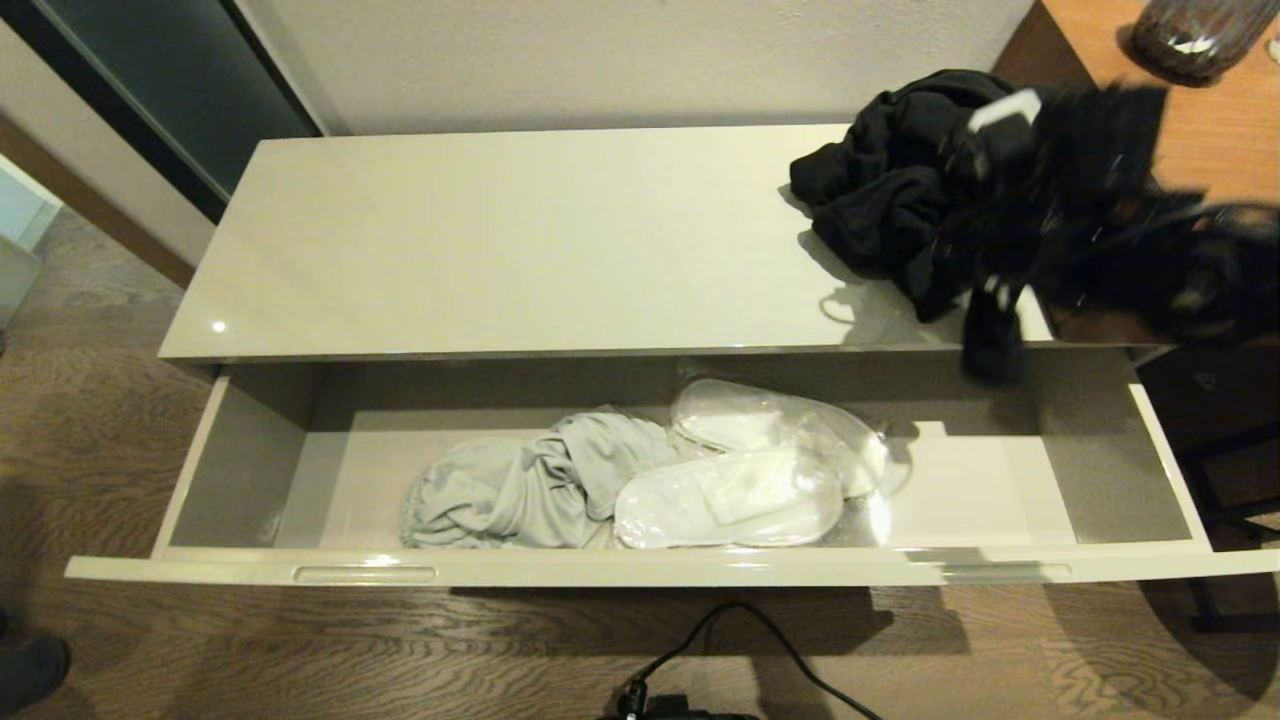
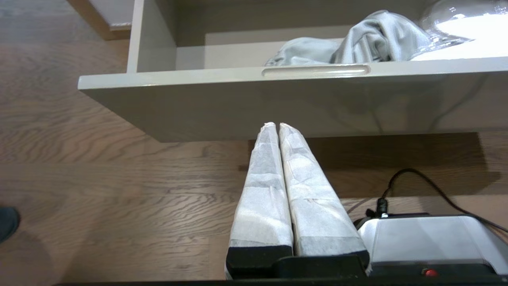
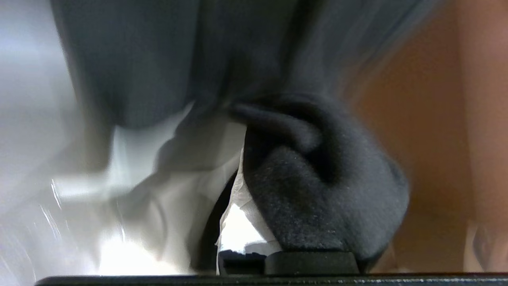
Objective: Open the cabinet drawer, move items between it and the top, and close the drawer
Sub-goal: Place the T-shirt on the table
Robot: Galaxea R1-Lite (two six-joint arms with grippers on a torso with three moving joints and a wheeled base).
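Observation:
The cabinet drawer (image 1: 640,572) stands pulled fully out below the top (image 1: 500,230). Inside it lie the light grey garment (image 1: 520,490) and the white slippers (image 1: 740,490) in clear sleeves, touching each other. The black garment (image 1: 900,190) is heaped on the top's right end, with a strip hanging over the drawer's back. My right gripper (image 1: 1005,115) is blurred above that heap and shut on the black garment (image 3: 317,190), which wraps over one white finger (image 3: 238,198). My left gripper (image 2: 276,126) is shut and empty, low in front of the drawer front (image 2: 278,103).
A brown wood-grain unit (image 1: 1200,130) adjoins the cabinet on the right, with a dark glass vessel (image 1: 1190,35) on it. A black cable (image 1: 760,640) runs across the wood floor to my base (image 2: 428,238). A dark shoe (image 1: 30,670) shows at the far left.

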